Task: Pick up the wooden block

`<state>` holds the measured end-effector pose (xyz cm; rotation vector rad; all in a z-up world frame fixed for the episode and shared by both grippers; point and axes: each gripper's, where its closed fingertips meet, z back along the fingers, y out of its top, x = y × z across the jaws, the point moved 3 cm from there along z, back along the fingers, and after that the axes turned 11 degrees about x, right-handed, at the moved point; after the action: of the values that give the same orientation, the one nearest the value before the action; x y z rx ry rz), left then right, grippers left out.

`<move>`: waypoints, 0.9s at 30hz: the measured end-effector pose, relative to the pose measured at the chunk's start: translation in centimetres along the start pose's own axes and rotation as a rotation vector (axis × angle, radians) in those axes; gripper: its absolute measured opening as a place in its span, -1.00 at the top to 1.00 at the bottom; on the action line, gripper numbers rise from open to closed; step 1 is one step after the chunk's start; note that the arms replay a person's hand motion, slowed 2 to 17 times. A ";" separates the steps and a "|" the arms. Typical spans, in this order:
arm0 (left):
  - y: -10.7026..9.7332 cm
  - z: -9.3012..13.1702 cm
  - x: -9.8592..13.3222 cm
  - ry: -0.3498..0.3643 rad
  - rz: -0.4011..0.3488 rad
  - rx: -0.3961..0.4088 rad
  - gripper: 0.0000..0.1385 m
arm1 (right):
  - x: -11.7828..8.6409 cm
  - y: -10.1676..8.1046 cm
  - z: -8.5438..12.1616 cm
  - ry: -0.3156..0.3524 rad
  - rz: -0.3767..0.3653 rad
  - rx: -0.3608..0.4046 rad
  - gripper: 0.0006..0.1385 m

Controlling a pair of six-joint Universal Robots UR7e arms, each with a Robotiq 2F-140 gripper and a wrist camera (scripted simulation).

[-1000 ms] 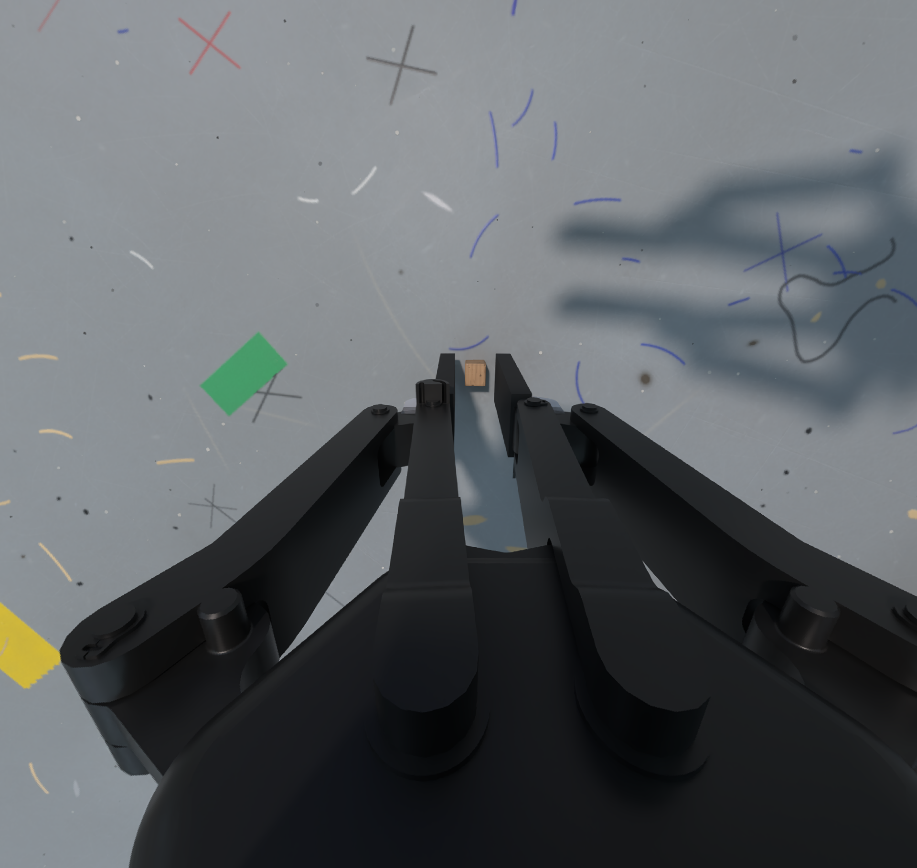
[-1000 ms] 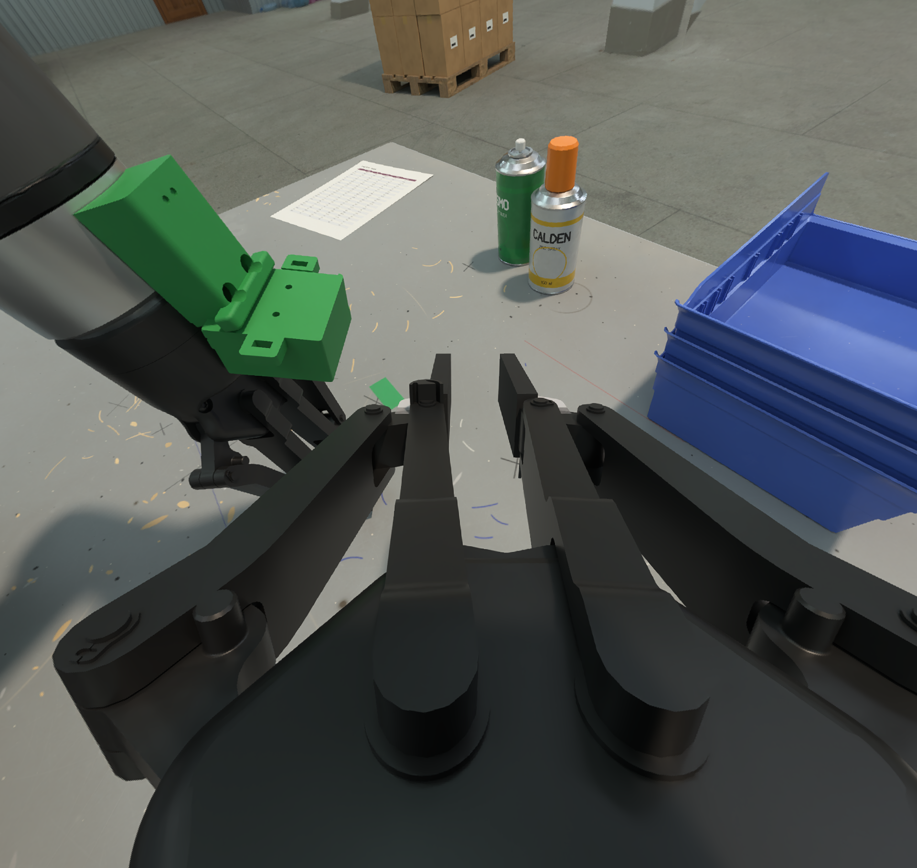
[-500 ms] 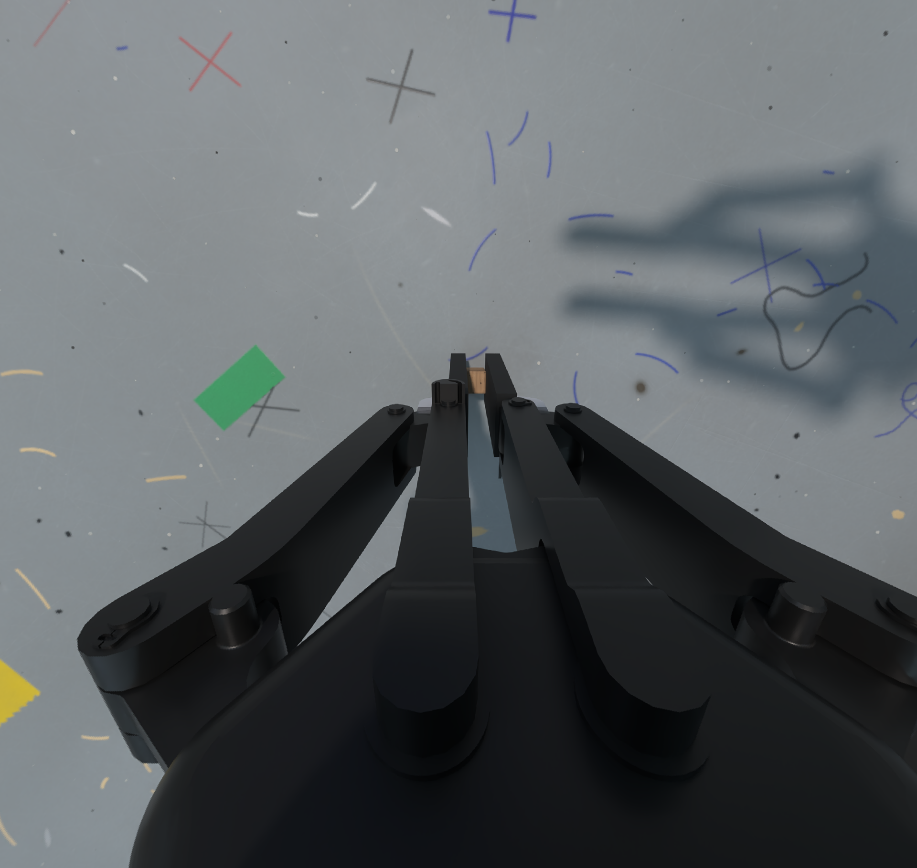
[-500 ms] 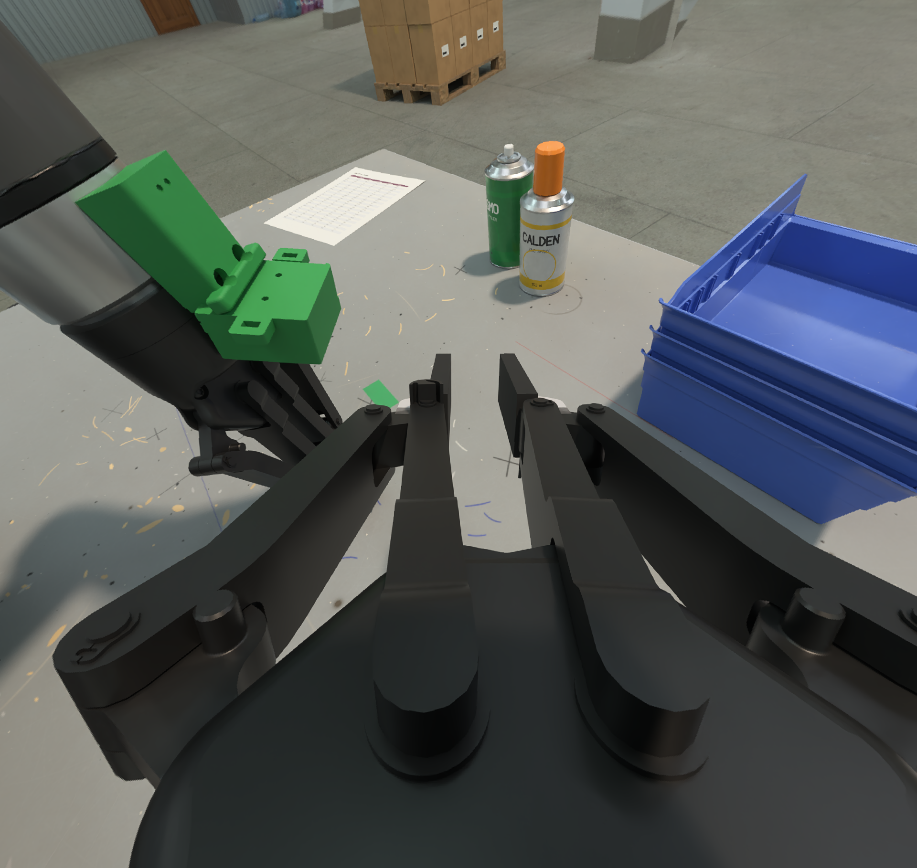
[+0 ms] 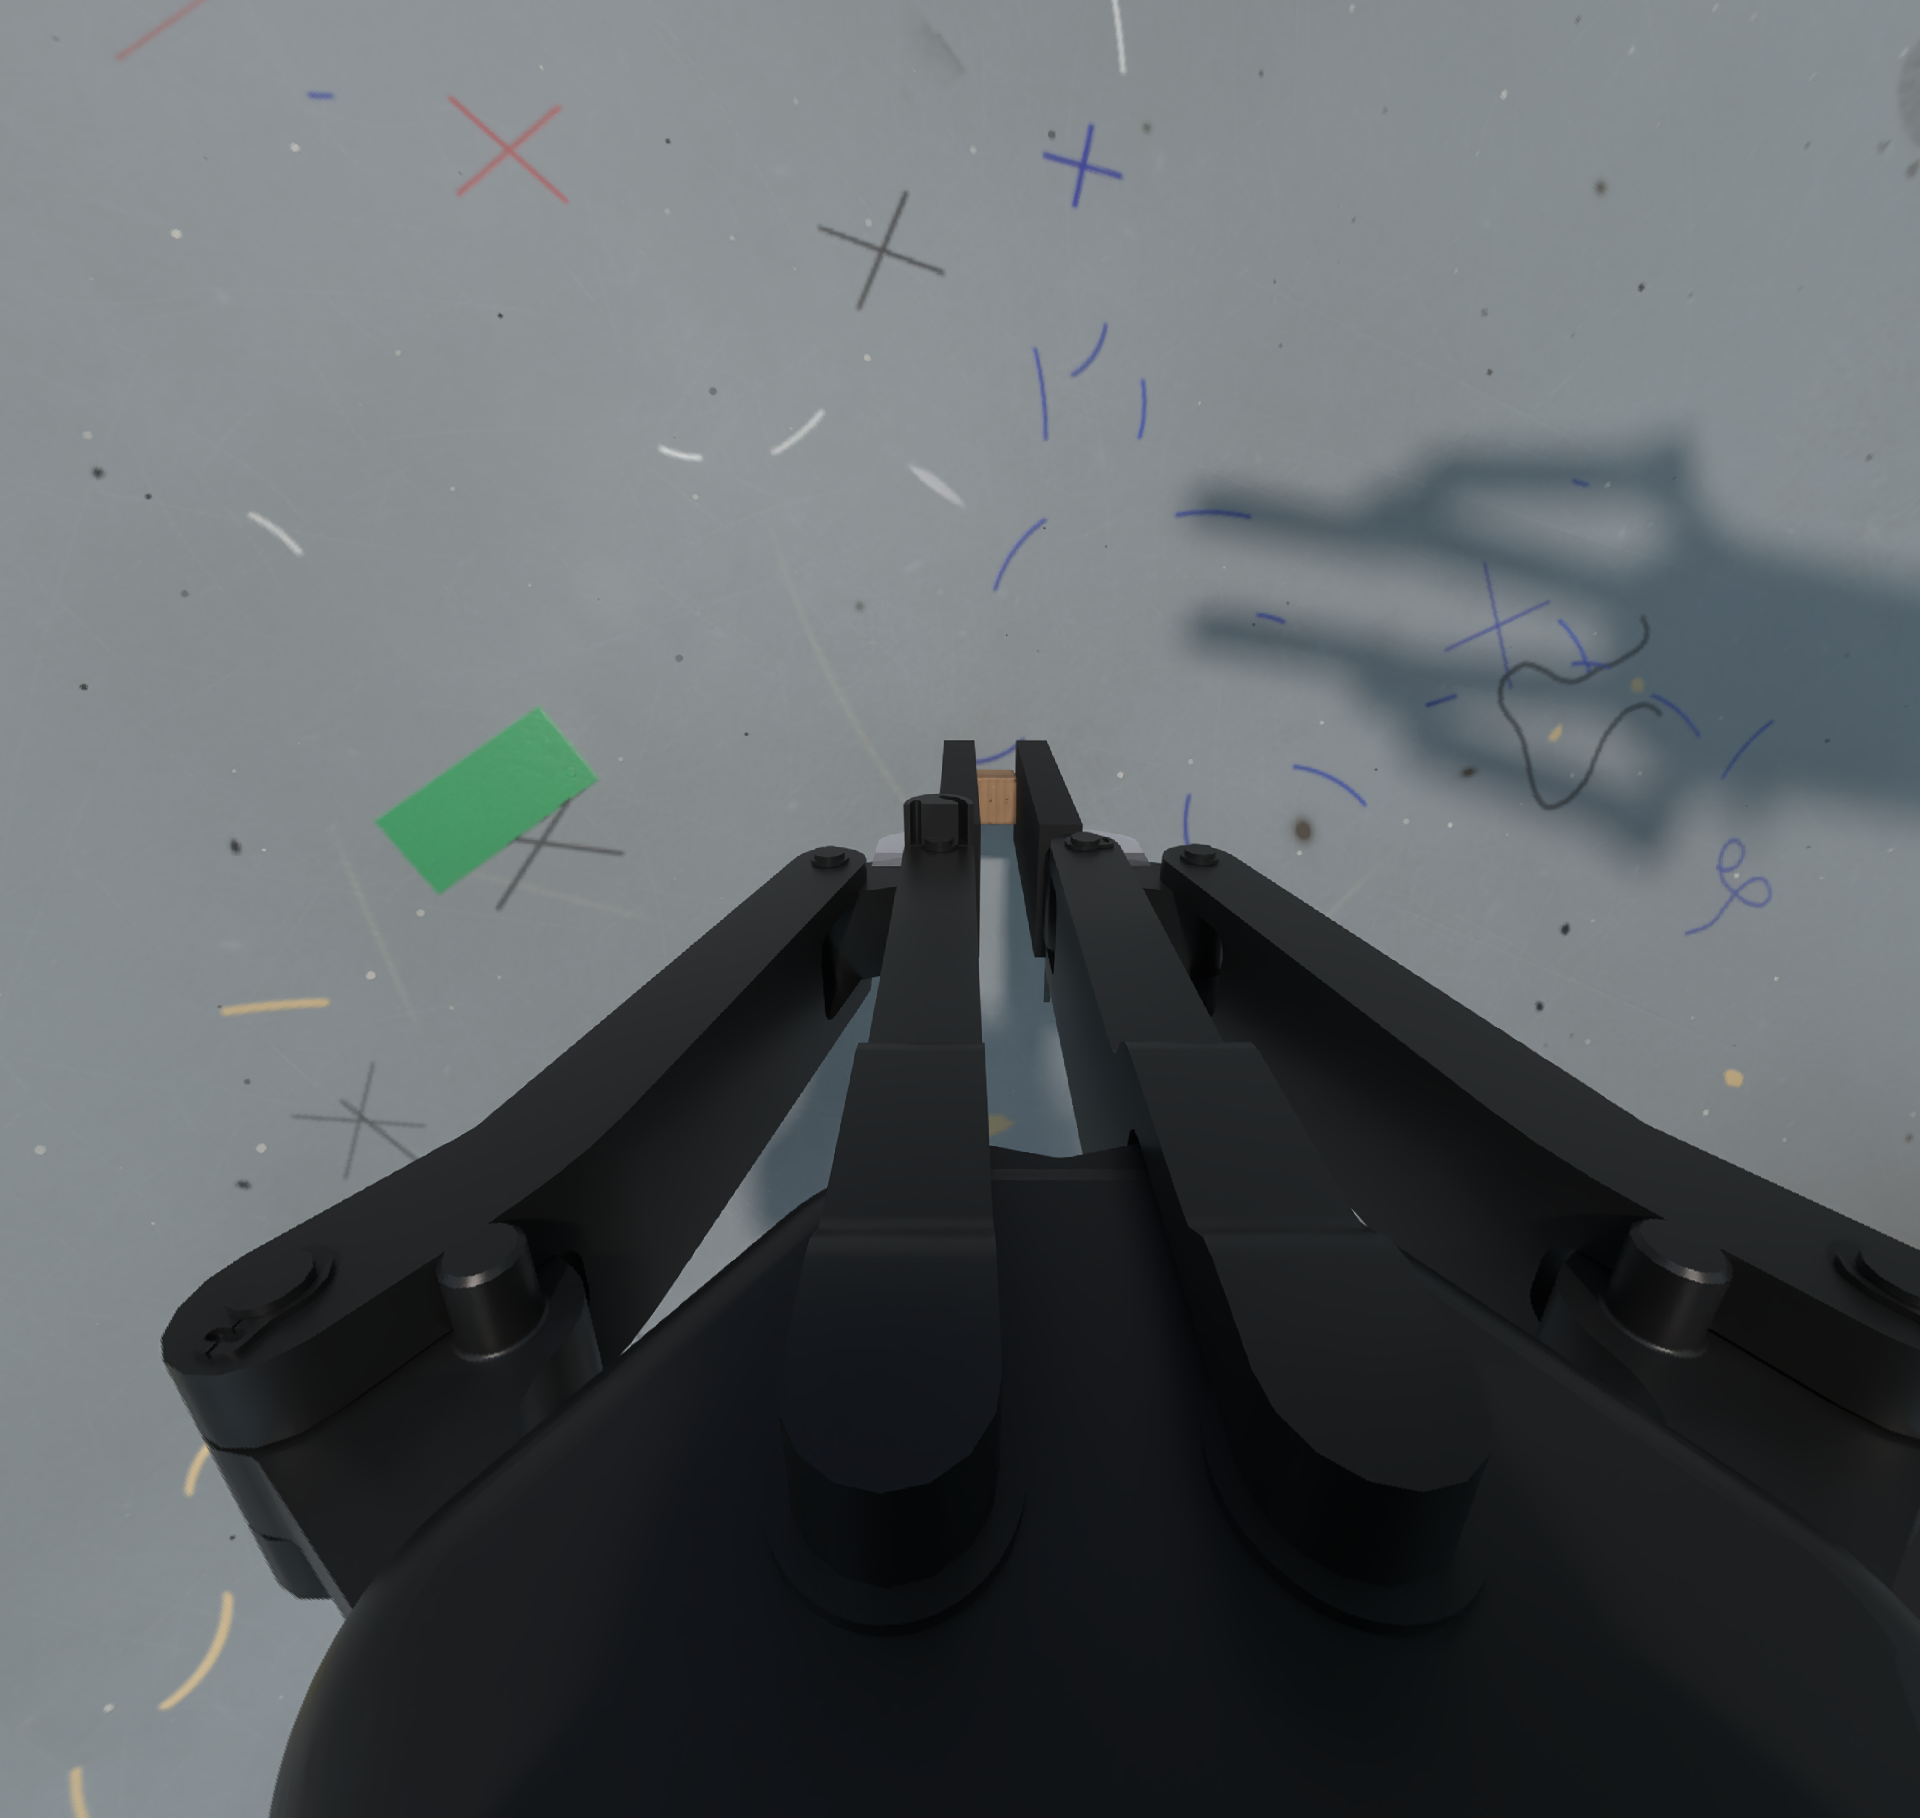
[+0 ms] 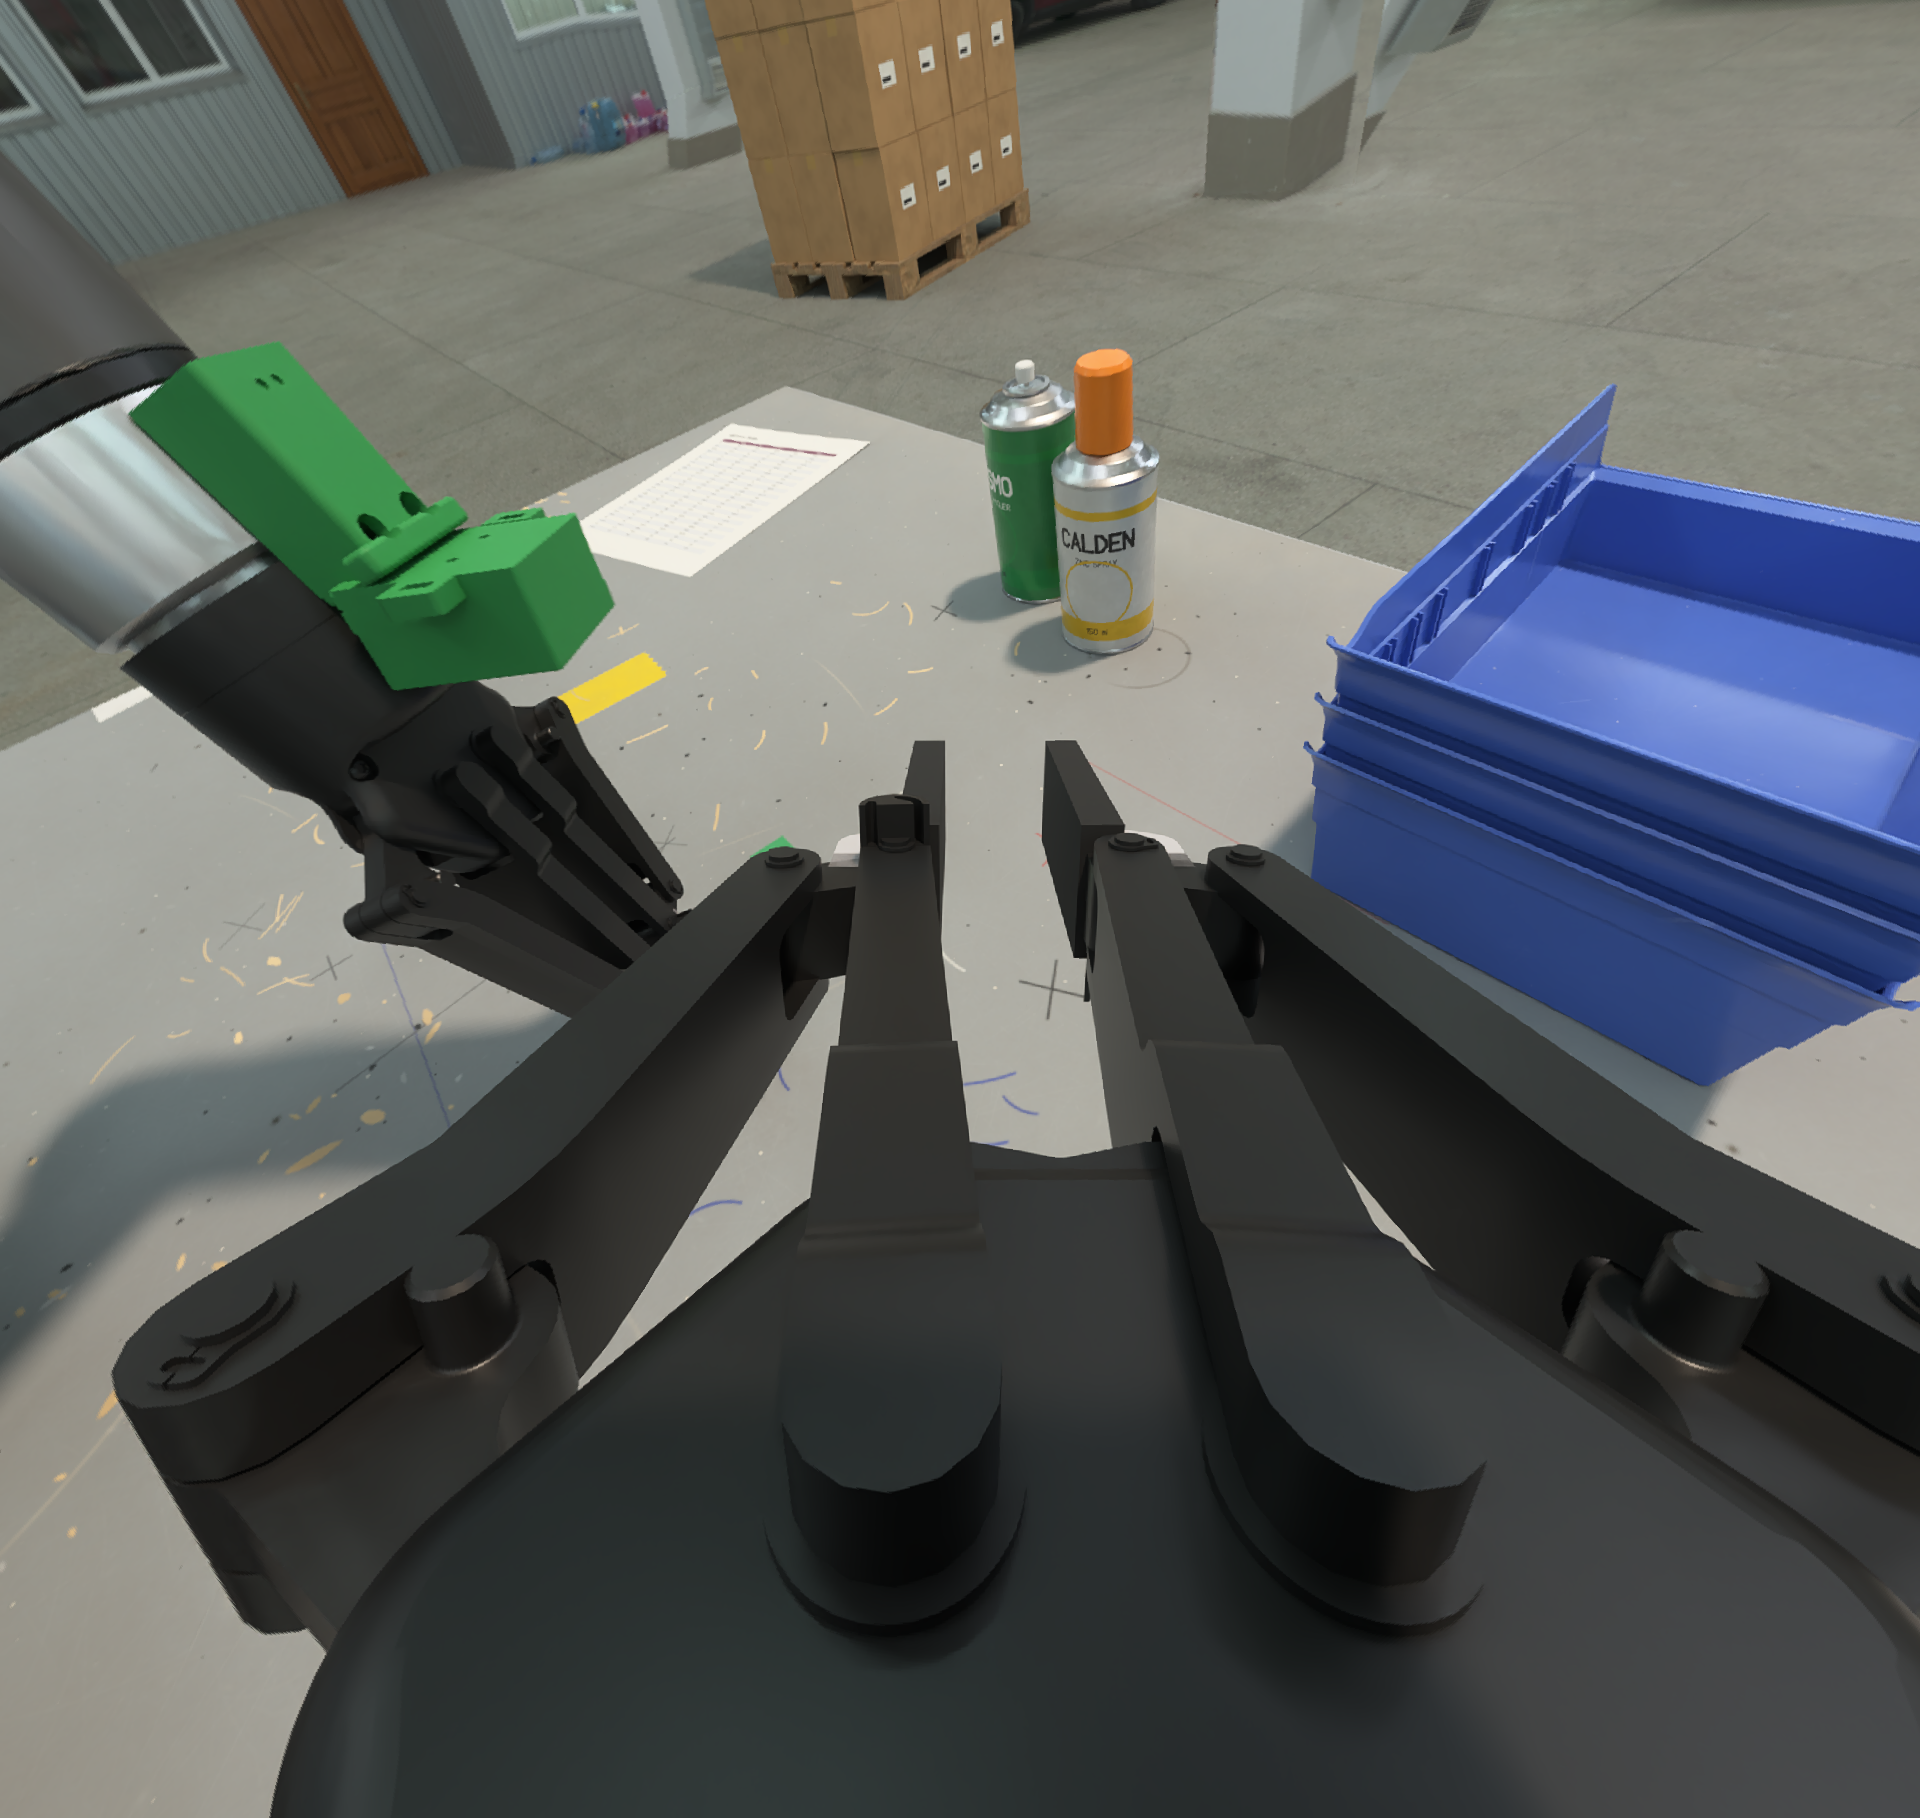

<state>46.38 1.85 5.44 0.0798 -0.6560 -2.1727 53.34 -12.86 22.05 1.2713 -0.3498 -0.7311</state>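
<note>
The left gripper (image 5: 995,781) is nearly closed and clamps the small wooden block (image 5: 995,798) between its fingertips above the grey table (image 5: 623,521), close to a green patch (image 5: 486,800), while the right gripper (image 6: 995,781) hangs empty with its fingers narrowly parted, beside the blue bins (image 6: 1621,760).

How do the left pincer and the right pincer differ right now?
The left pincer is shut on the wooden block; the right pincer is open with nothing between its fingers. The left pincer points down at the grey tabletop; the right pincer looks across it toward two spray cans and stacked blue bins. Both are black two-finger pincers.
</note>
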 end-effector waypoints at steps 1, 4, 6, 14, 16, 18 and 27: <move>0.0 0.2 -0.1 -0.005 0.006 0.014 0.85 | 0.1 0.0 0.0 0.000 -0.004 0.006 0.64; 0.2 0.7 -0.2 -0.019 0.018 0.056 0.85 | 0.3 0.2 0.0 0.000 -0.019 0.028 0.64; 0.3 1.2 -0.3 -0.030 0.024 0.088 0.85 | 0.4 0.3 0.0 0.001 -0.030 0.046 0.64; 1.2 3.3 -0.4 -0.077 0.055 0.247 0.85 | 0.1 1.4 -0.4 0.050 -0.076 0.169 0.62; 1.5 4.0 -0.3 -0.090 0.062 0.296 0.85 | -0.2 1.8 -0.5 0.081 -0.080 0.207 0.61; 1.8 4.7 -0.3 -0.104 0.068 0.349 0.85 | -0.7 2.2 -0.5 0.118 -0.078 0.246 0.60; 3.0 8.3 0.3 -0.153 0.073 0.587 0.85 | -4.0 4.0 -0.3 0.339 -0.037 0.415 0.51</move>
<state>46.08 3.67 14.12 0.1953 -1.3470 -1.8652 51.81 -9.48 26.36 1.7678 -0.2052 -0.4724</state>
